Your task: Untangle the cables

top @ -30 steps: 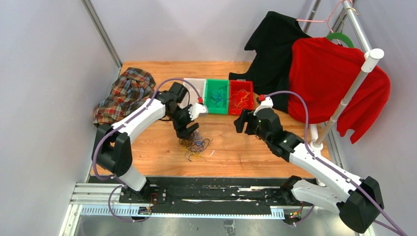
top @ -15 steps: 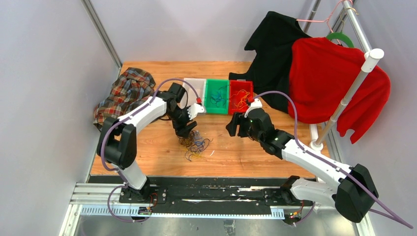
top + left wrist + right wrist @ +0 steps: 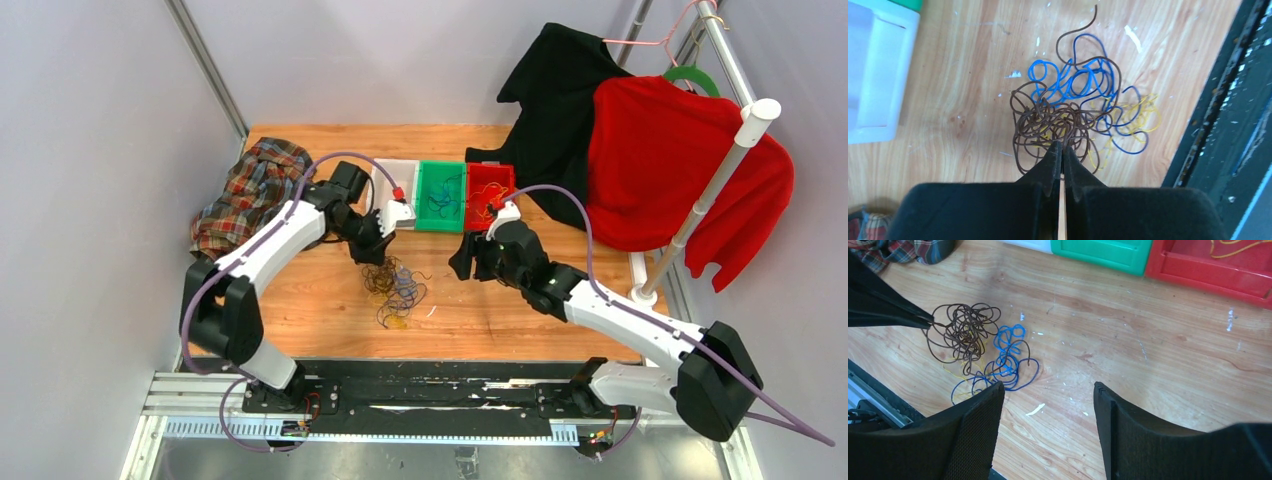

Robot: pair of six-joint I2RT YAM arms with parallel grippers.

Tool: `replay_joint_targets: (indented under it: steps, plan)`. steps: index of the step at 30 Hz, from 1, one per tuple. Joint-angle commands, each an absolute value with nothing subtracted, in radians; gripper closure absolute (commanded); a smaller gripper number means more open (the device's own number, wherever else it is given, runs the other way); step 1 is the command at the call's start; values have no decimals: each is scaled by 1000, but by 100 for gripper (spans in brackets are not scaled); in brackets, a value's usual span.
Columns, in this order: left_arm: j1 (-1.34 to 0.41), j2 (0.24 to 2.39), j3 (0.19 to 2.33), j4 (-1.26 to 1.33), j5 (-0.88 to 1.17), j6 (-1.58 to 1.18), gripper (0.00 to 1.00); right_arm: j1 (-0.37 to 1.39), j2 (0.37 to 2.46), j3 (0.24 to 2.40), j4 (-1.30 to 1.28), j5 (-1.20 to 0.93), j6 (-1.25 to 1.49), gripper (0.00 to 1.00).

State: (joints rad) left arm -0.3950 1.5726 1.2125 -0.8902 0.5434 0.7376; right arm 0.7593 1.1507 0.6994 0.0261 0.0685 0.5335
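The cables (image 3: 398,290) lie in a fist-sized tangle on the wooden table, in front of the arms. Brown loops (image 3: 1048,122) bunch on one side, while blue strands (image 3: 1083,82) and yellow strands (image 3: 1140,112) spread out on the other. My left gripper (image 3: 1062,146) is shut with its tips pinching the edge of the brown loops. The right wrist view shows those tips (image 3: 928,319) drawing a brown strand (image 3: 965,335) out of the pile. My right gripper (image 3: 1048,390) hovers open just right of the blue strands (image 3: 1008,352), holding nothing. From above it (image 3: 462,262) sits beside the tangle.
White (image 3: 393,172), green (image 3: 425,205) and red (image 3: 478,210) bins stand in a row at the back, the green and red ones holding wires. A plaid cloth (image 3: 255,190) lies at the back left. Black and red garments (image 3: 660,160) hang on a rack at the right. A black rail (image 3: 1228,100) edges the table.
My left gripper has closed on the brown loops. The right arm has swung left, closer to the tangle.
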Motion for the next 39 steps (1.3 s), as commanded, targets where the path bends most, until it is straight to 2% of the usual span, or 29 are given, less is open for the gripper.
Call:
replay_joint_targets:
  steps: [1, 4, 8, 24, 34, 39]
  plan:
    - [-395, 1470, 1264, -942, 640, 659, 99, 801, 1173, 758, 87, 45, 530, 33]
    - [-395, 1417, 1291, -961, 682, 588, 99, 839, 1191, 782, 128, 29, 511, 25]
    - [-394, 1353, 1333, -962, 718, 469, 99, 895, 1212, 805, 210, 33, 489, 24]
    - [-464, 1226, 1355, -976, 765, 318, 99, 1007, 1338, 920, 381, 78, 447, 23]
    - [-477, 1209, 1450, -1008, 903, 233, 99, 1022, 1462, 942, 441, 183, 472, 23]
    - [-479, 1196, 1529, -1008, 951, 175, 99, 1022, 1527, 921, 459, 184, 506, 27]
